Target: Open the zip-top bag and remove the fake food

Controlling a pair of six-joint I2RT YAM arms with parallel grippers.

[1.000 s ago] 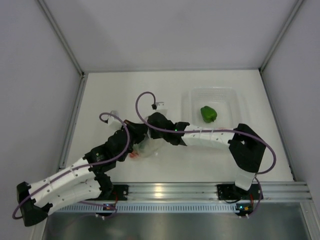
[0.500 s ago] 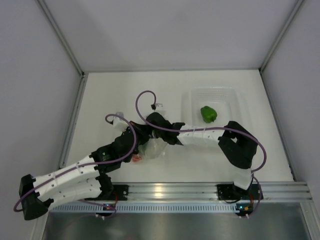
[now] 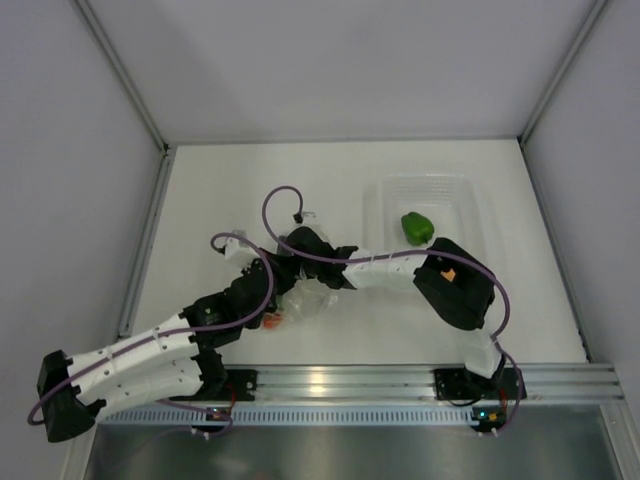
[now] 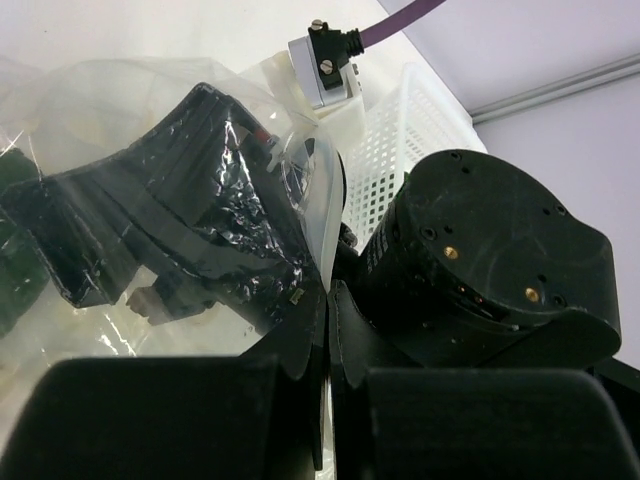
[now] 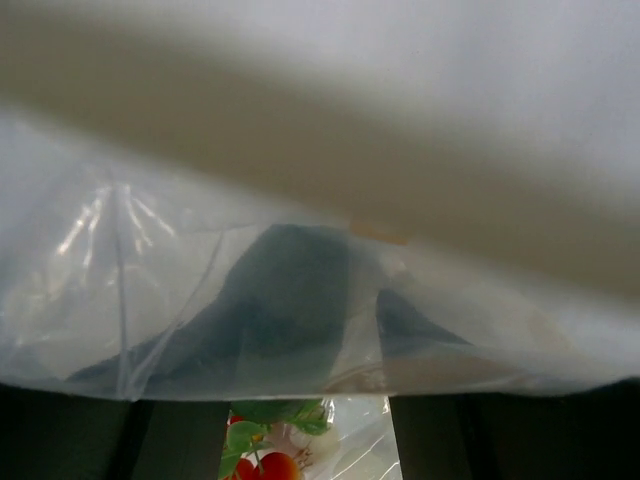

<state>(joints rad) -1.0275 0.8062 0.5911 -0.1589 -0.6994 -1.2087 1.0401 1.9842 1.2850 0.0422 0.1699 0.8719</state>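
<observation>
The right gripper (image 5: 305, 440) has its jaws apart with nothing clamped between them that I can see, and it is pushed nose-first into the mouth of the zip-top bag (image 3: 312, 303), whose film drapes right across its wrist camera. Straight ahead through the gap between its fingers sit the tomatoes (image 5: 262, 465), red on their green sprig. From overhead that puts them at about 7 o'clock from this gripper, deeper in the bag, so I reckon the coming reach runs along that line. The left gripper (image 4: 328, 290) is closed tight, pinching a fold of the bag's edge on its 12 o'clock side. That probably anchors the bag against the push. It is the farther arm from the tomatoes, and its jaws are taken up. The bag is too crumpled for me to tell its long axis. Off at 2 o'clock, well apart, the green pepper (image 3: 417, 227) lies in the tray (image 3: 470, 190).
</observation>
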